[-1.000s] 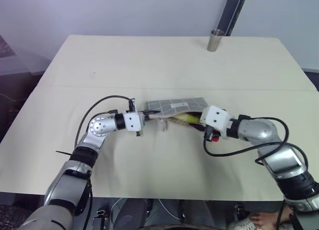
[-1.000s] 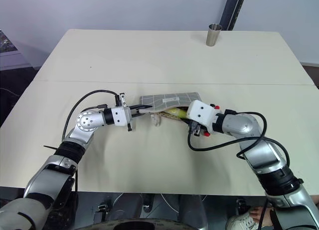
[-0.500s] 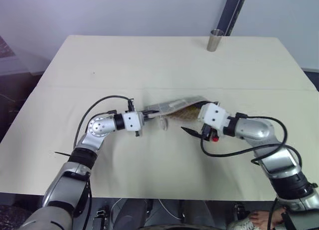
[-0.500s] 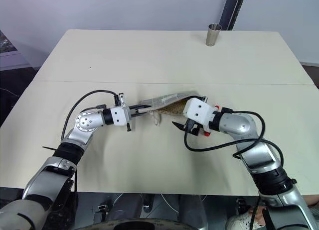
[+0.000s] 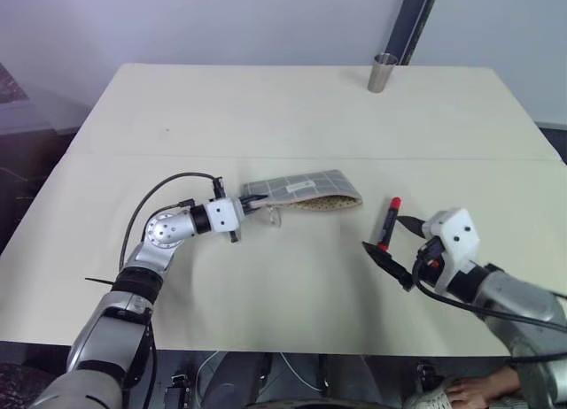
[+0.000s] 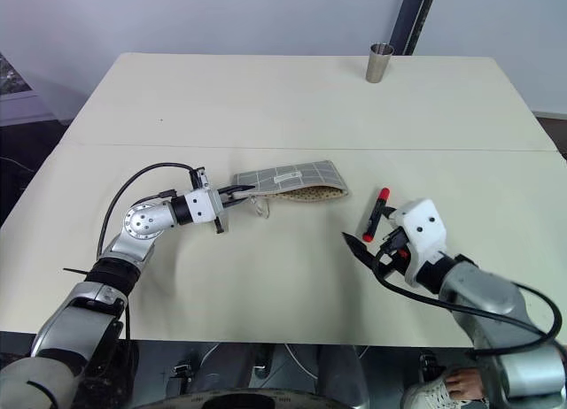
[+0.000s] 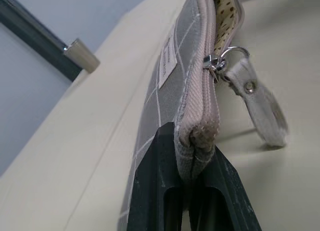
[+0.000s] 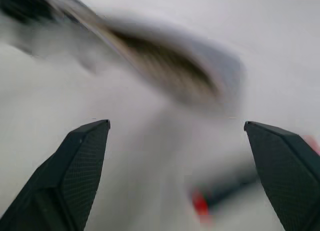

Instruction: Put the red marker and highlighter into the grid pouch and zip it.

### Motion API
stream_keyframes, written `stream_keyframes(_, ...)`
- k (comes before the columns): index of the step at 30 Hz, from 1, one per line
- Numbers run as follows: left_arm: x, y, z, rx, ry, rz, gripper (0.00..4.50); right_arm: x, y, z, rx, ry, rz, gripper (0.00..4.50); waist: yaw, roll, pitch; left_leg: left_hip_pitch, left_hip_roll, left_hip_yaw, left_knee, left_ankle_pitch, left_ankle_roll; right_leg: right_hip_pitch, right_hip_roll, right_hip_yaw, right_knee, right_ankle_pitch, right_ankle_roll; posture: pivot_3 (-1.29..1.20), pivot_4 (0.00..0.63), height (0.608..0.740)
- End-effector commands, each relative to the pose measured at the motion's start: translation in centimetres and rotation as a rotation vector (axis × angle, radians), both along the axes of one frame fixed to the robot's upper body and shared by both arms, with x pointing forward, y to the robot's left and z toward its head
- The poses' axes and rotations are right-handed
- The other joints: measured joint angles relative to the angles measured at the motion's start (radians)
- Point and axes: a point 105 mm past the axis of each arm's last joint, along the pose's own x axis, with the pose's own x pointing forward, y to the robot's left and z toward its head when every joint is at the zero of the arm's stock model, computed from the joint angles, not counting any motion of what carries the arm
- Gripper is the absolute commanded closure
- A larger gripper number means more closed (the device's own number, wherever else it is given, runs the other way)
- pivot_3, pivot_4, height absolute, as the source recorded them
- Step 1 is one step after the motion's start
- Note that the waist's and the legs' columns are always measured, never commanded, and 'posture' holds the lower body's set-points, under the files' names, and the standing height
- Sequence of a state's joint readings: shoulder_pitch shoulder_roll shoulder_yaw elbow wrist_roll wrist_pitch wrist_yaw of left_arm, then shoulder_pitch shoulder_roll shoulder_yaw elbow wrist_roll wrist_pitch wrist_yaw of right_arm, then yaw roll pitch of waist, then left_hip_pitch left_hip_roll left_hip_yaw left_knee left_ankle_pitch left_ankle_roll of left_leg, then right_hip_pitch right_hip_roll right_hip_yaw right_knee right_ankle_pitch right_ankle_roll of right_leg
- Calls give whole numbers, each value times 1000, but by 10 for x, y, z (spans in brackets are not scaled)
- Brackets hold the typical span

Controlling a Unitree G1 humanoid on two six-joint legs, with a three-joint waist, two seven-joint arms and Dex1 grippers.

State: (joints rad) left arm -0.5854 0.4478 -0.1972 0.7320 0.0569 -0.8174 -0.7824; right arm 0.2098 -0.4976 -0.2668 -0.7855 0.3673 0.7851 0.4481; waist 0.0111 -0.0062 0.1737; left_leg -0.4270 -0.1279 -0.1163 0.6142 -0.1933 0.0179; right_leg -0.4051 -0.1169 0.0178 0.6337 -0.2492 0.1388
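Note:
The grid pouch [image 5: 299, 189] lies flat mid-table, its mouth open toward the right and showing a dotted lining. My left gripper [image 5: 247, 201] is shut on the pouch's left end; in the left wrist view the black fingers [image 7: 150, 191] pinch the fabric just below the zipper pull [image 7: 216, 66] and its pale cord. The red marker [image 5: 390, 219] lies on the table to the right of the pouch. My right gripper [image 5: 382, 231] stands open close beside the marker's near end, holding nothing. The highlighter is hidden.
A metal cup [image 5: 384, 71] stands at the table's far edge, in front of a dark post. A seam runs across the table [image 5: 177, 276] behind the pouch.
My right gripper has opened and drawn back from the pouch's mouth toward the near right. The pouch has sunk flat and slid a little left with my left gripper. The marker now shows on the table.

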Motion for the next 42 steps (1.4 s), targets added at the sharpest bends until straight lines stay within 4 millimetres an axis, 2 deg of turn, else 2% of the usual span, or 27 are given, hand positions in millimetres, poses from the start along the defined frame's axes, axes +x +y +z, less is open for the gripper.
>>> stream_keyframes(1, 2, -3, 7, -17, -44, -4, 4500, 13, -3, -7, -21, -32, -252, 52, -2, 0, 0, 0, 0, 0, 0, 0, 0, 0, 0, 1, 0, 0, 0, 0, 150, 740)
stream_keyframes(4, 4, -6, 8, -15, -48, -7, 4500, 23, -2, -18, 16, -12, -391, 52, 0, 1, -1, 1, 2, 0, 0, 1, -2, -1, 3, 1, 1, 1, -3, 0, 150, 740)
stream_keyframes(8, 7, -8, 10, -16, -56, -14, 4500, 33, 10, -26, 63, 23, -415, 52, 2, 1, -1, 1, 2, 0, 0, 1, -2, -1, 4, 1, 0, 1, -3, 0, 150, 740)
stream_keyframes(10, 5, -10, 8, -9, -58, -27, 4500, 37, 5, -34, 5, 51, -426, 52, 1, 1, -1, 1, 2, 0, 0, 1, -2, -1, 4, 0, 0, 2, -2, 0, 150, 740)
stream_keyframes(12, 5, -10, 10, -32, -53, -24, 4500, 40, -4, -46, 18, 97, -476, 52, 2, 1, -1, 1, 1, 0, -1, 2, 0, -1, 3, 0, 0, 2, -2, 0, 150, 740)
stream_keyframes(15, 4, -8, 10, -31, -59, -22, 4500, 39, -12, -55, -28, 124, -489, 808, 1, 1, -1, 1, 2, 0, -1, 2, 0, -1, 4, 0, 0, 2, -2, 0, 150, 740)
stream_keyframes(19, 5, -6, 11, -36, -59, -11, 4500, 39, -8, -47, -1, 98, -442, 2937, 2, 1, -1, 1, 2, -1, 0, 2, 0, 0, 4, 0, 1, 2, -3, 0, 150, 740)
stream_keyframes(21, 5, -6, 11, -38, -59, -10, 4500, 44, -16, -29, -3, 25, -443, 3956, 1, 1, -1, 1, 2, -1, 0, 2, 0, 0, 4, 0, 0, 2, -3, 0, 150, 740)
stream_keyframes(22, 5, -6, 11, -38, -60, -10, 4500, 46, -23, -20, -10, -14, -459, 4098, 2, 1, -1, 1, 2, 0, 0, 2, 0, 0, 4, 0, 0, 2, -3, 0, 150, 740)
stream_keyframes(25, 4, -8, 10, -39, -57, -15, 4500, 58, -43, 18, 5, -212, -492, 4088, 0, 1, -1, 1, 1, 0, 0, 3, 0, 0, 4, 0, 0, 2, -3, 0, 150, 740)
stream_keyframes(27, 3, -10, 9, -41, -55, -20, 4500, 62, -32, 33, -18, -296, -382, 4088, -2, 1, -1, 1, 2, 0, 0, 3, 0, 0, 4, 0, 1, 2, -2, 0, 150, 740)
stream_keyframes(30, 3, -13, 10, -45, -58, -27, 4500, 51, 3, 49, -56, -393, -75, 4088, -3, 1, -1, 1, 3, 0, -1, 3, 0, -1, 5, 0, 1, 2, -2, 0, 150, 740)
stream_keyframes(32, 3, -14, 11, -48, -61, -29, 4500, 36, 18, 45, -111, -383, 128, 4088, -1, 1, -1, 1, 3, 0, -2, 3, 0, 0, 5, 0, 1, 2, -2, 0, 150, 740)
stream_keyframes(34, 3, -14, 11, -42, -65, -31, 4500, 21, 18, 33, -158, -329, 248, 4088, 2, 1, 0, 1, 2, 0, -1, 2, 1, 0, 4, -1, 0, 2, -2, 0, 150, 740)
stream_keyframes(38, 4, -11, 11, -34, -74, -16, 4500, 6, 7, 28, -242, -301, 328, 4088, 0, 0, 0, 1, 1, 0, 1, 2, 2, 2, 3, 0, -1, 3, -1, 0, 150, 740)
stream_keyframes(42, 3, -12, 11, -36, -71, -21, 4500, -1, 8, 8, -337, -226, 413, 4088, -1, 0, 0, 2, 3, 1, 2, 1, 0, 3, 4, 0, -1, 3, -1, 0, 150, 740)
